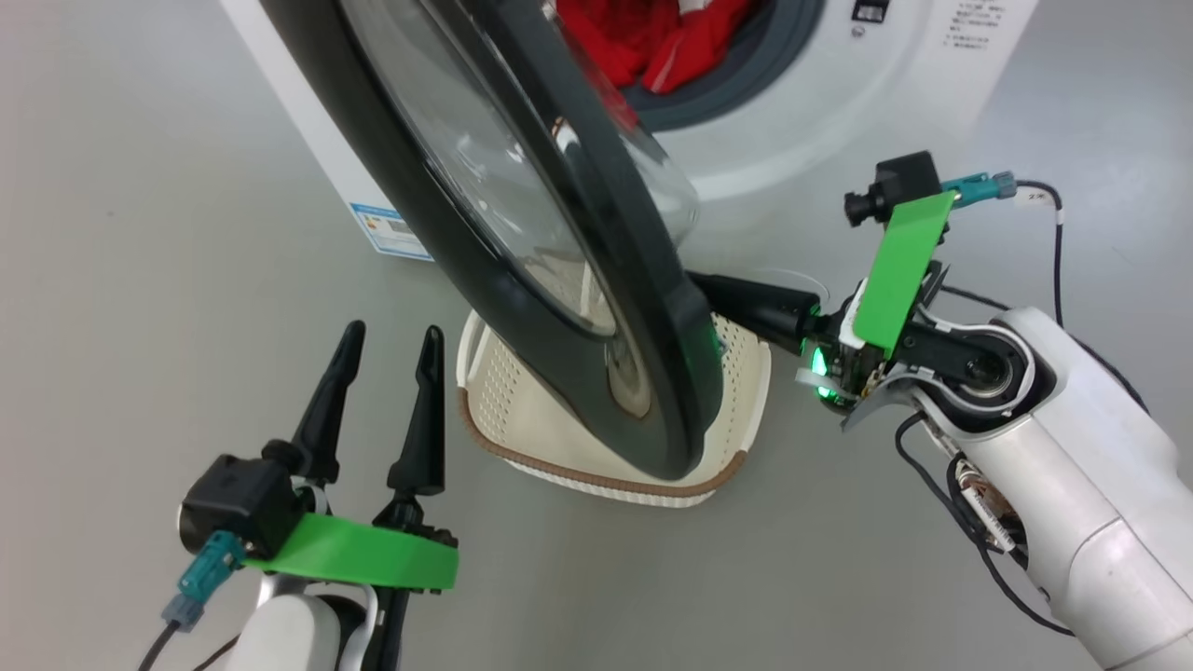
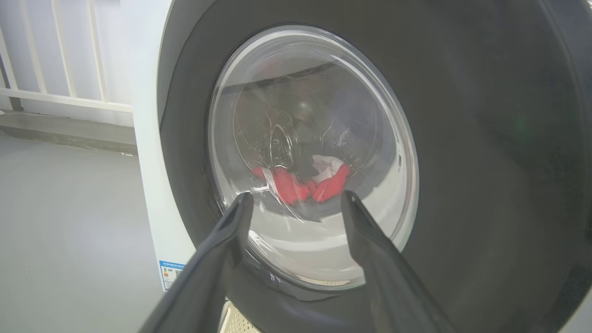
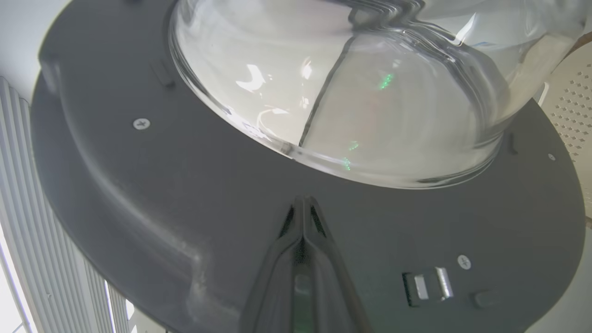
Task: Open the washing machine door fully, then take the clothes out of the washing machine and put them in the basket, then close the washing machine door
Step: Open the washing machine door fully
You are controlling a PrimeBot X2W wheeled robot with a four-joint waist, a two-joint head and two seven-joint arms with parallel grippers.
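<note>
The washing machine door (image 1: 522, 214) stands partly swung out from the white washing machine (image 1: 839, 112), its black rim hanging over the cream basket (image 1: 606, 480) on the floor. Red clothes (image 1: 643, 42) lie in the drum opening; through the door glass they appear as red clothes (image 2: 296, 185). My right gripper (image 3: 303, 203) is shut with nothing in it, its tips against the inner face of the door (image 3: 185, 199) below the glass bowl. In the head view its fingers (image 1: 755, 303) reach behind the door's rim. My left gripper (image 1: 390, 340) is open in front of the door's outer face.
Grey floor lies all around. A blue label (image 1: 391, 228) sits at the machine's base corner. A door latch (image 3: 428, 286) shows on the inner rim near my right fingers. A white railing (image 2: 60, 60) stands left of the machine.
</note>
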